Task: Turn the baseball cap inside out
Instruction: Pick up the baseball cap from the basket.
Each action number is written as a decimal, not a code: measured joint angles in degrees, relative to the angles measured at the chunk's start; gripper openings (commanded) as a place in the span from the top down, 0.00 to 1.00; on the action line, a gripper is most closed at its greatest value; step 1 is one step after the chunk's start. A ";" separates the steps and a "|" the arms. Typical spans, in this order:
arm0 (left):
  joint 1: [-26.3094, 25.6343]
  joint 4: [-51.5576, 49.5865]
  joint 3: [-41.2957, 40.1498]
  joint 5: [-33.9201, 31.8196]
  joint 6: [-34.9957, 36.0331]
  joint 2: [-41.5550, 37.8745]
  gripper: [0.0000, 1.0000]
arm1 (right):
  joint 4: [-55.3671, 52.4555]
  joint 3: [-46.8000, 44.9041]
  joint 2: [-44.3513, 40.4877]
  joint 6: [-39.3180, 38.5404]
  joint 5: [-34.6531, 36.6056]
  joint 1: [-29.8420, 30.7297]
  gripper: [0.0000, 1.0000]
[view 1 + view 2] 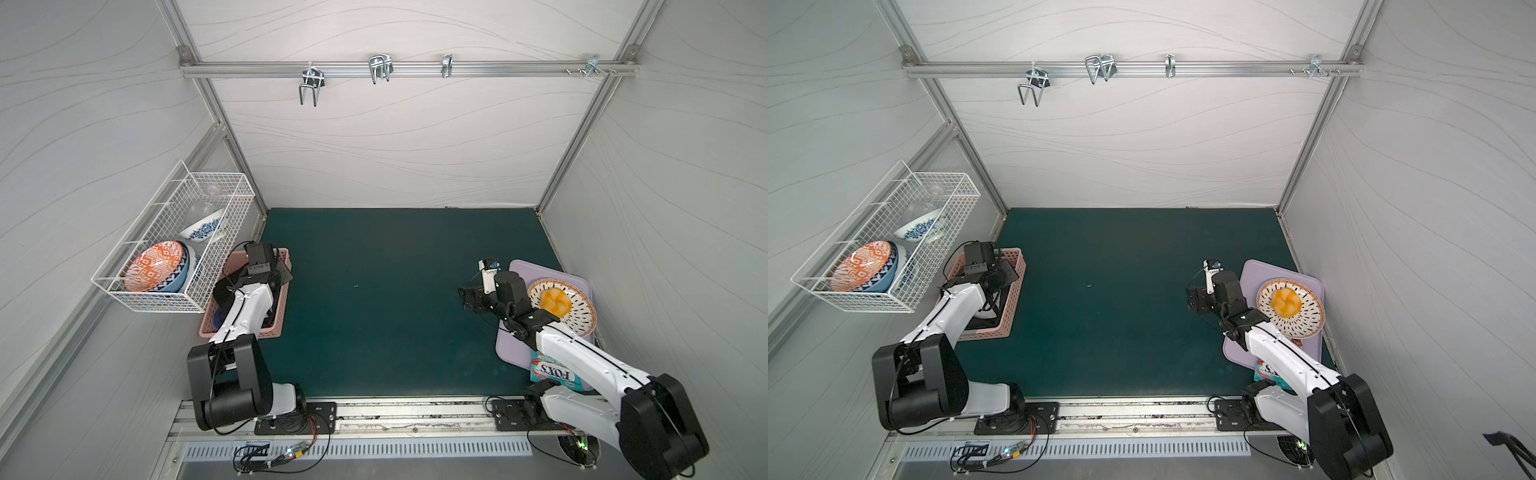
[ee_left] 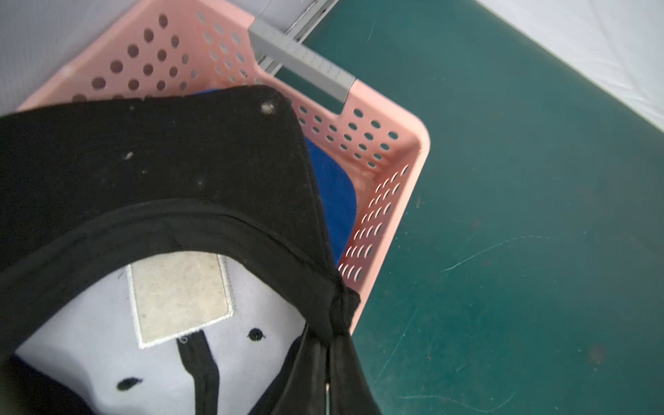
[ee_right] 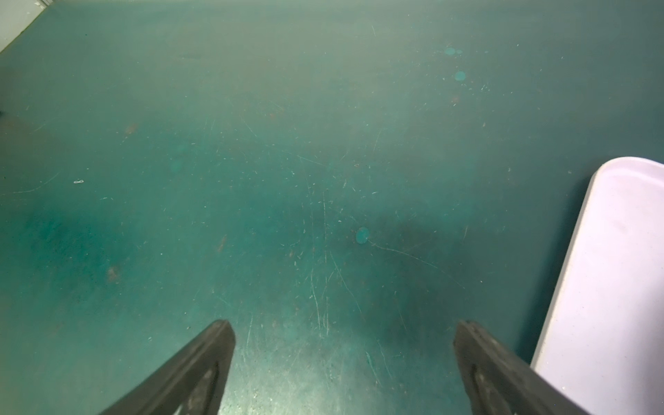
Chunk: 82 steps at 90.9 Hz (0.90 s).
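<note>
At near right, the right gripper [image 3: 343,325] hangs released over the surface [image 3: 287,179]. Farther left, the left gripper [image 1: 266,272] is clenched, seemingly on the cap [image 2: 161,154] in the basket [image 2: 395,169]. A thin pinch could slip on lifting, or drag the blue cloth [image 2: 334,194] beneath.

The baseball cap [image 2: 161,154], filling the left of the left wrist view, is matt black cloth flecked with pale lint. Its lining at the lower left is a smooth pale weave with a coarse beige patch stitched on. The pink basket [image 2: 391,143] behind is smooth perforated plastic. In the right wrist view the green mat [image 3: 287,161] looks matt, scuffed and scratched, and the lilac tray [image 3: 618,273] at the right edge is smooth plastic. In both top views the white basket [image 1: 216,183] at the left is coated wire, and the rail [image 1: 498,68] along the top is brushed metal.
</note>
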 measured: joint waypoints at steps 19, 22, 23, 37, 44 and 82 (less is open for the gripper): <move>-4.85 2.19 0.44 3.32 1.66 4.96 1.00 | -0.04 0.00 -0.02 0.70 0.02 0.02 0.01; -5.68 2.47 0.48 3.32 1.88 5.05 1.00 | -0.07 0.00 -0.09 0.87 0.02 0.04 0.01; -5.90 2.56 0.48 3.34 1.90 5.03 1.00 | -0.09 0.00 -0.11 0.92 0.02 0.04 0.01; -7.30 2.64 0.42 2.82 3.63 0.87 1.00 | -0.50 -0.09 -1.42 1.14 0.13 0.04 0.01; -7.37 2.58 0.50 2.23 5.14 -2.84 1.00 | -0.48 -0.35 -2.29 1.55 0.33 0.04 0.01; -7.34 -11.69 12.72 6.69 9.07 -6.14 1.00 | -3.82 0.98 -4.48 3.37 0.98 0.20 0.01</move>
